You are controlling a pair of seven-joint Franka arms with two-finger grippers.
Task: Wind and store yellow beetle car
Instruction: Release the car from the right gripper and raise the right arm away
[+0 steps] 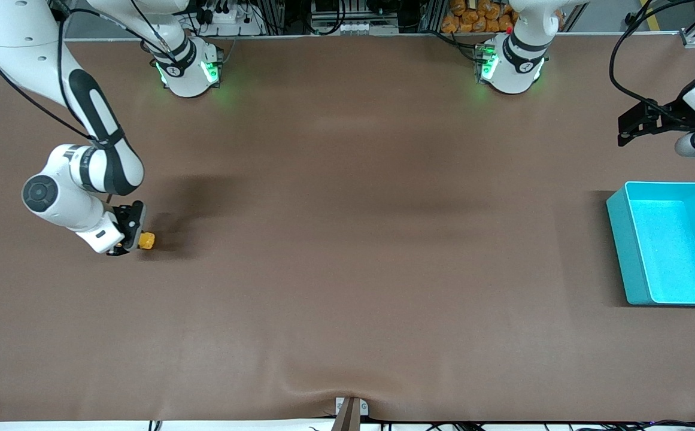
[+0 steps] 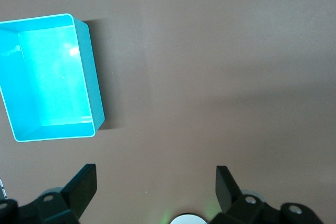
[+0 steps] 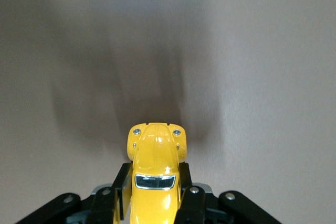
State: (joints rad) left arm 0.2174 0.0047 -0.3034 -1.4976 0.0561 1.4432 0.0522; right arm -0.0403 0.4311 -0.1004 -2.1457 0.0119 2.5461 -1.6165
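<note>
1. The right end effector (image 1: 133, 238) is clamped on the yellow beetle car (image 1: 146, 240), low over the bench (image 1: 347, 269) at the right arm's end of it. In the right wrist view the two fingers (image 3: 122, 184) press the car's sides, and its rounded nose with the two small headlights pokes out past them.

2. I cannot tell whether the car's wheels touch the bench or sit just above it; its shadow lies close beneath it.

3. My reading is that this is the winding step: the car is gripped and held down near the surface, where it could be dragged backward to load its spring. Nothing shows whether any winding is already done.

4. The next move, as I judge it, calls for keeping the wheels pressed to the bench while pulling straight along the car's length, with the grip firm enough that the glossy body does not slip out.

5. The left end effector (image 2: 156, 182) waits with its fingers spread wide and empty, up over the left arm's end of the bench.

6. The turquoise bin (image 1: 619, 239) sits at that same end, near the waiting arm and well apart from the car. It looks empty, so storing is not yet done, and the car has almost the whole bench to cross.
</note>
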